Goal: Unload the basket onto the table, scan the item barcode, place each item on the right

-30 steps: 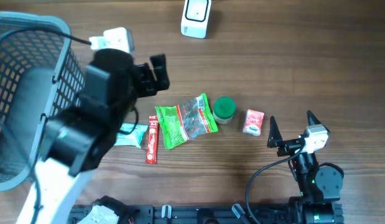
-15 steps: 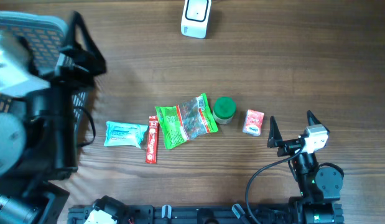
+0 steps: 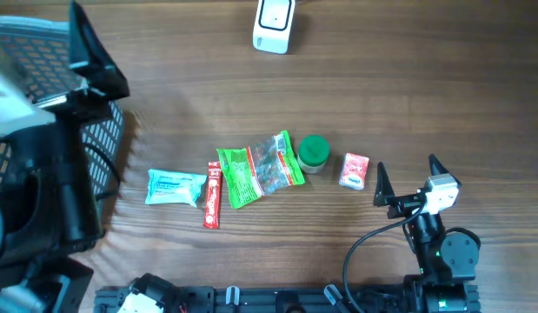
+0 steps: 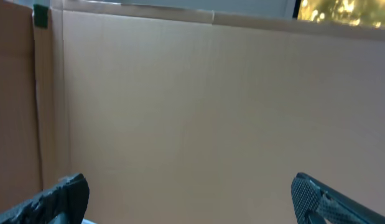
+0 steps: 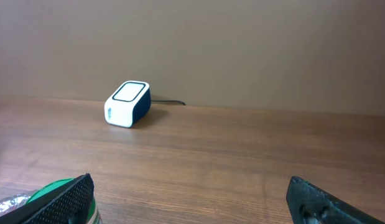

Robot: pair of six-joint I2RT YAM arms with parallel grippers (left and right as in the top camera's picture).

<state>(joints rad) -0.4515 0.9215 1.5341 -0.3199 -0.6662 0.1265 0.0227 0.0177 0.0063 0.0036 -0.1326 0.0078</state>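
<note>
**Desk:** Where do the goods lie?

**Photographer:** Five items sit in a row at mid-frame in the overhead view. From left to right they are a blue packet (image 3: pixel 176 187), a red stick (image 3: pixel 214 195), a green bag (image 3: pixel 258 169), a green tub (image 3: pixel 314 152) and a pink packet (image 3: pixel 355 169). The stick lies just beside the bag's left edge and the tub sits at the bag's right corner. The pink packet lies near the tub but apart from it. Neither gripper holds any of them.

**Desk:** And the scanner?

**Photographer:** The white scanner (image 3: pixel 273 26) stands at the top centre of the frame, well apart from the row.

**Desk:** How do the arms stand?

**Photographer:** The right gripper (image 3: pixel 407 174) sits at lower right, near the pink packet without touching it. Its fingers are spread wide and nothing is between them. Its wrist view looks across the table to the scanner (image 5: pixel 127 104), with the tub (image 5: pixel 52 190) at the lower left corner.

The left arm fills the left edge of the overhead frame, over a mesh basket (image 3: pixel 108 139), with one of its fingers (image 3: pixel 95 65) pointing toward the top. In its wrist view the left gripper (image 4: pixel 192 199) faces a brown board (image 4: pixel 211 112). Both fingertips sit at the bottom corners, spread wide and empty.
</note>
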